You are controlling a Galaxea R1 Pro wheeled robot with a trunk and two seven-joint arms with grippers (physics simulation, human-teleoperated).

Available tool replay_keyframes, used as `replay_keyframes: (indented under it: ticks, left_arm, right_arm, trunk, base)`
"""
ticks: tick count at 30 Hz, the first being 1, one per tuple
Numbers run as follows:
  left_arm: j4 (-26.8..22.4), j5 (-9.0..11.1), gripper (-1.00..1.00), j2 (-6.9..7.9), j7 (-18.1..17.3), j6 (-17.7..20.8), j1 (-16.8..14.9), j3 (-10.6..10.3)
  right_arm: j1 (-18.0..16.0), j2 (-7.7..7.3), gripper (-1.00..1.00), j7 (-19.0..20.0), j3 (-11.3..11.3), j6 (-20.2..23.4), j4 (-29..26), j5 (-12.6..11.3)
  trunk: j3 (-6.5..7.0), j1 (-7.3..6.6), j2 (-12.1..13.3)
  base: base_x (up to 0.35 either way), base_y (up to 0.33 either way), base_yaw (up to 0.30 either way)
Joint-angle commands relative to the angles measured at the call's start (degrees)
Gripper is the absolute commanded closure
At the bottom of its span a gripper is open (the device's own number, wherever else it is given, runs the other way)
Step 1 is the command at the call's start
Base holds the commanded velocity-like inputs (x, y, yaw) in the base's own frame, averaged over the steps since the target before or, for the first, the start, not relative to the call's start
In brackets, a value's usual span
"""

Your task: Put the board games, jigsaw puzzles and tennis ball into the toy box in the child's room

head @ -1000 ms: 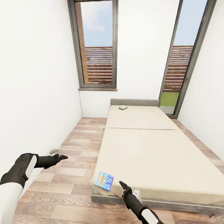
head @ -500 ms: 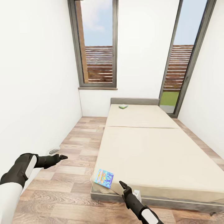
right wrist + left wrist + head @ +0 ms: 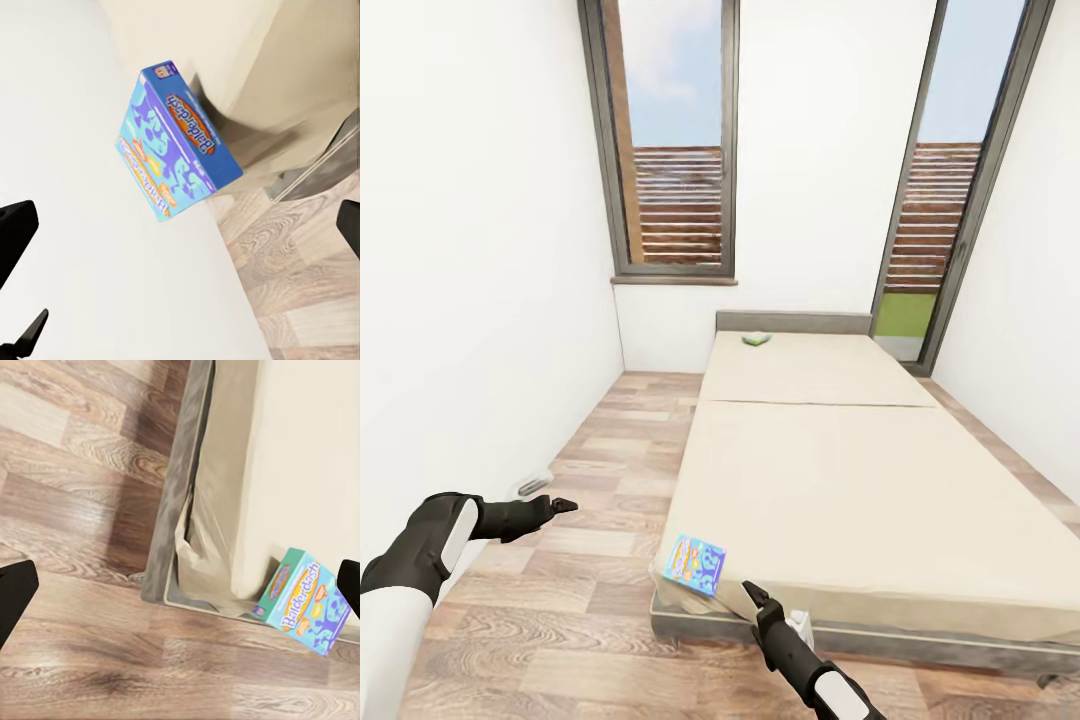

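Blue board game (image 3: 694, 565): a flat printed box on the near left corner of the bed (image 3: 880, 500), tilted, one end hanging past the mattress edge over the frame. "Balderdash" reads on its side in both wrist views (image 3: 307, 601) (image 3: 176, 142).
Second board game (image 3: 757, 339): a small greenish box far up the bed, near the headboard, lying flat; too small to read.
Right gripper (image 3: 750, 597): just right of the blue box and near it, not touching; fingers spread apart and empty, going by the two dark tips at opposite edges of the right wrist view.
Left gripper (image 3: 563, 506): held out over the wooden floor (image 3: 560, 620), well left of the bed, holding nothing. Its fingertips (image 3: 15, 592) also sit wide apart at the edges of the left wrist view.
Handling, as a judgement: likely a light, stiff cardboard box with smooth printed faces that may slip; perched loosely, a nudge could tip it to the floor.
Where to grip: across the thin dimension, pads on the two broad faces, at the overhanging end.
Toy box and table: elsewhere; the carry comes later.
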Motion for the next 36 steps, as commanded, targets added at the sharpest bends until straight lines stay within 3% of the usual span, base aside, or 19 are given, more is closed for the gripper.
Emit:
replay_keyframes:
  ticks: [1, 36]
  left_arm:
    - [0.0, 0.4, -1.00, -0.01, 0.1, 0.4, 0.0, 0.1]
    - [0.0, 0.4, -1.00, 0.05, 0.0, 0.5, 0.0, 0.1]
  right_arm:
    - [0.0, 0.03, -1.00, 0.0, -0.3, 0.6, 0.0, -0.5]
    - [0.1, 0.03, -1.00, 2.9, -0.3, 0.7, 0.4, -0.5]
  trunk:
    - [-0.24, 0.22, -0.4]
    - [-6.53, 7.91, -14.5]
  base:
    - [0.000, 0.000, 0.000]
    - [0.000, 0.000, 0.000]
